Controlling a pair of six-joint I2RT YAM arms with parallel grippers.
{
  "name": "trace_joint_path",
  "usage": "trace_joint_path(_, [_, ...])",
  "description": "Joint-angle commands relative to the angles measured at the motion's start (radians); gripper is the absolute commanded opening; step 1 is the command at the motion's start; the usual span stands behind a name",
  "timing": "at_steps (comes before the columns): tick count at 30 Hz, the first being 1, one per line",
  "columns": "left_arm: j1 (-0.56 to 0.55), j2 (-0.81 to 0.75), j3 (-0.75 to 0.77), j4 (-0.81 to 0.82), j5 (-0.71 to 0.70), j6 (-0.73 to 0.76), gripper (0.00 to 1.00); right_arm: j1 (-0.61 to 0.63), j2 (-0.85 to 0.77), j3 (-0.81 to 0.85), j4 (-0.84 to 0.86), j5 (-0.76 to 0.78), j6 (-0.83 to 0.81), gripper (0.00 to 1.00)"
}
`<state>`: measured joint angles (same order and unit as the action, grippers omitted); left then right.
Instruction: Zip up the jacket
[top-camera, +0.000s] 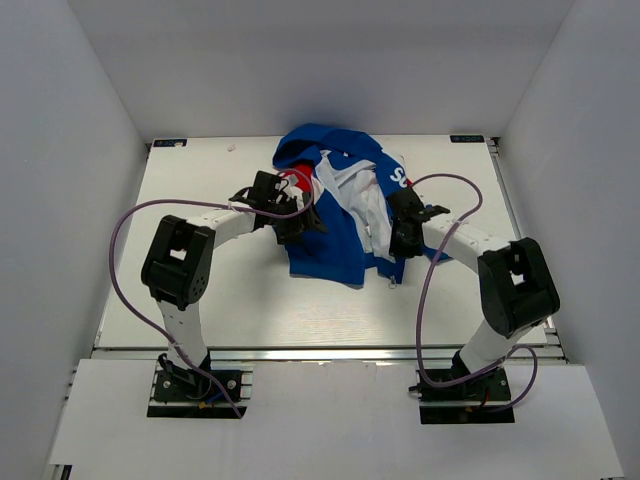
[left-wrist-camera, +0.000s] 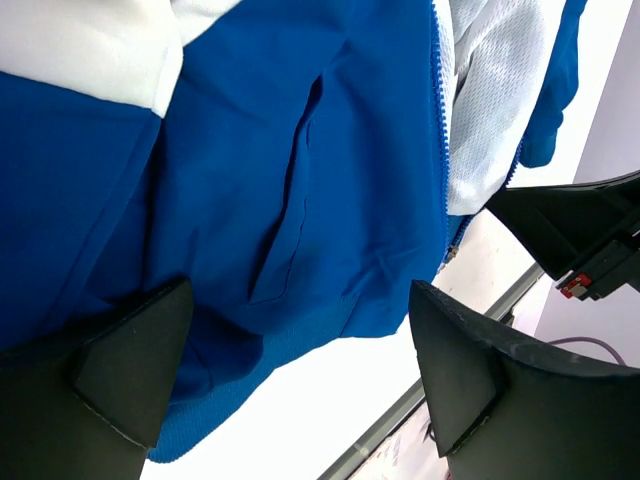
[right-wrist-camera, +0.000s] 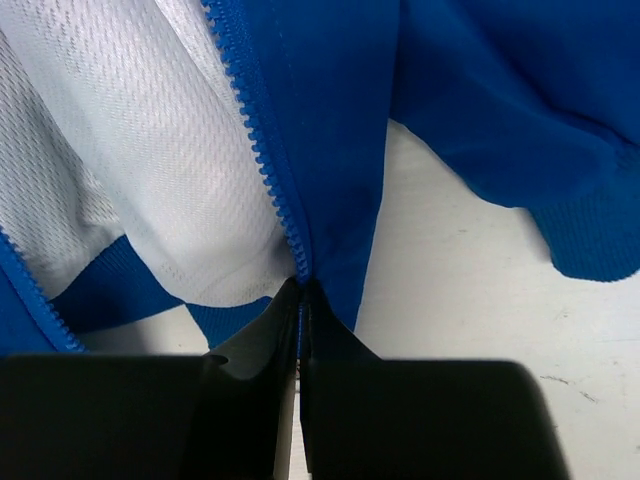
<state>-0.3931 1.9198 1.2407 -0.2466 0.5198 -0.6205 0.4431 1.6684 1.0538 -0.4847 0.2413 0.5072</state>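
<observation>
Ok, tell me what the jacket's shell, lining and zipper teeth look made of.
The jacket shell looks like matte royal-blue woven cloth: soft creases, stitched seams. The lining is white mesh, tiny holes showing, probably synthetic. The zipper teeth seem moulded plastic: blue, no metallic shine.

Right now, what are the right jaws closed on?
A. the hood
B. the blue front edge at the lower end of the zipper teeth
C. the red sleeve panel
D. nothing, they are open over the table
B: in the right wrist view the right jaws stand pressed together on the jacket, pinching the blue edge just where the zipper teeth run down to their tips.
</observation>
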Motion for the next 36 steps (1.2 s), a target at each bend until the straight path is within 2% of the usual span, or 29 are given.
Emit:
trace_joint_path(1, [-0.004, -0.018, 0.009, 0.015, 0.019, 0.011, 0.98, -0.006, -0.056, 0.040, -0.040, 0.036, -0.033, 0.00])
trace_joint_path(5, [-0.004, -0.036, 0.003, 0.003, 0.014, 0.022, 0.98, -0.001, -0.127, 0.034, -0.057, -0.078, -0.114, 0.00])
trace_joint_path(11, [-0.004, -0.074, -0.023, -0.017, -0.012, 0.034, 0.98, 0.057, -0.160, 0.022, -0.127, -0.114, -0.139, 0.00])
trace_joint_path(16, [-0.004, -0.090, -0.027, -0.042, -0.026, 0.041, 0.98, 0.161, -0.101, 0.034, -0.086, -0.154, -0.176, 0.00])
trace_joint_path(19, [-0.004, -0.107, -0.035, -0.048, -0.030, 0.039, 0.98, 0.218, -0.053, 0.041, -0.023, -0.218, -0.187, 0.00])
trace_joint_path(22, [-0.004, -0.125, -0.041, -0.060, -0.044, 0.044, 0.98, 0.224, -0.007, 0.034, 0.060, -0.336, -0.182, 0.00])
trace_joint_path(26, [-0.004, -0.153, -0.046, -0.086, -0.073, 0.054, 0.98, 0.226, -0.001, 0.029, 0.138, -0.379, -0.190, 0.26])
trace_joint_path(28, [-0.004, -0.169, -0.046, -0.095, -0.086, 0.061, 0.98, 0.226, -0.039, 0.031, 0.161, -0.370, -0.199, 0.35])
trace_joint_path(29, [-0.004, -0.176, -0.046, -0.095, -0.087, 0.061, 0.98, 0.226, -0.059, 0.025, 0.169, -0.364, -0.213, 0.43])
trace_joint_path(31, [-0.004, -0.188, -0.049, -0.091, -0.090, 0.062, 0.98, 0.224, -0.130, 0.011, 0.185, -0.353, -0.220, 0.51])
trace_joint_path(34, [-0.004, -0.217, -0.053, -0.085, -0.093, 0.064, 0.98, 0.224, -0.301, -0.064, 0.239, -0.344, -0.225, 0.77])
trace_joint_path(36, [-0.004, -0.229, -0.050, -0.089, -0.099, 0.070, 0.98, 0.224, -0.382, -0.104, 0.265, -0.318, -0.217, 0.89])
